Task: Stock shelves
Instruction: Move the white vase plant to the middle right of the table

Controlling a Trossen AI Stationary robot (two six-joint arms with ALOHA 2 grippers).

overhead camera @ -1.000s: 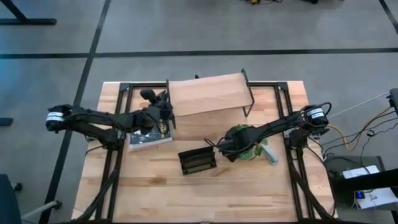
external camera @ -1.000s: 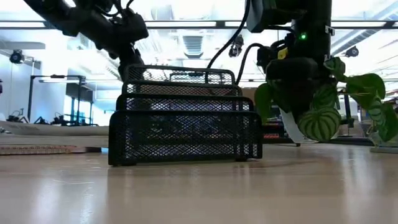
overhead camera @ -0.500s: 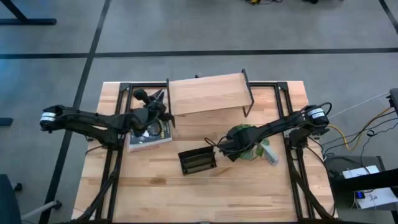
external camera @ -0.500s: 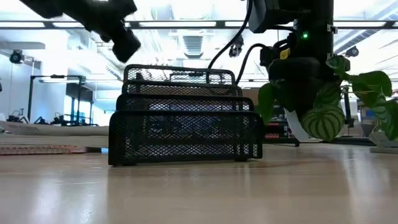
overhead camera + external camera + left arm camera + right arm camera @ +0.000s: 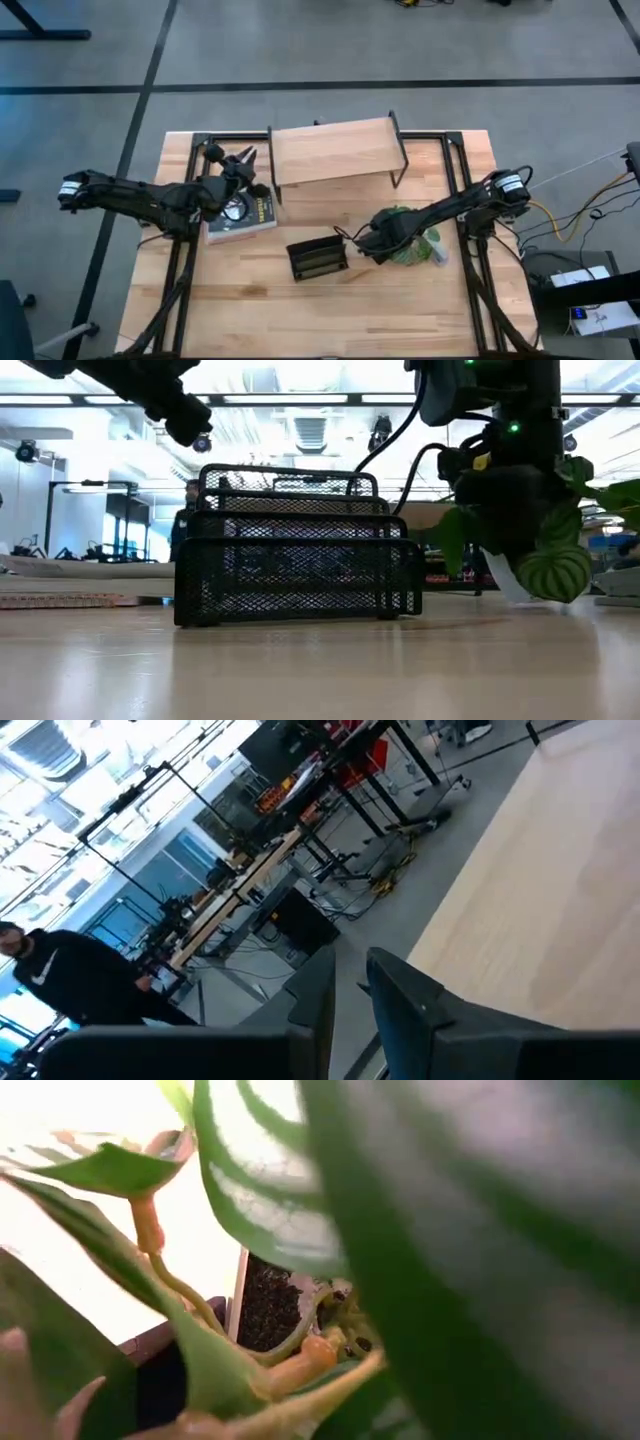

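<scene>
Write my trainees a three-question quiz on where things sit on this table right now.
1. True or false: nothing lies on the light wood riser shelf with black metal legs.
2. What stands between the flat dark-covered book and the green-leaved potted plant? A) black wire mesh rack B) white mug C) red box
3. Fill in: the left gripper is up near the book; the right gripper is at the ____.
Key: 1 true; 2 A; 3 potted plant.

Even, soft daylight fills the high view, shadows faint. In the low view bright ceiling strip lights (image 5: 300, 400) backlight everything, leaving the wire rack (image 5: 295, 550) dark; the near table (image 5: 320, 670) shows glare. Only the nearest plant leaf blurs in the right wrist view.
</scene>
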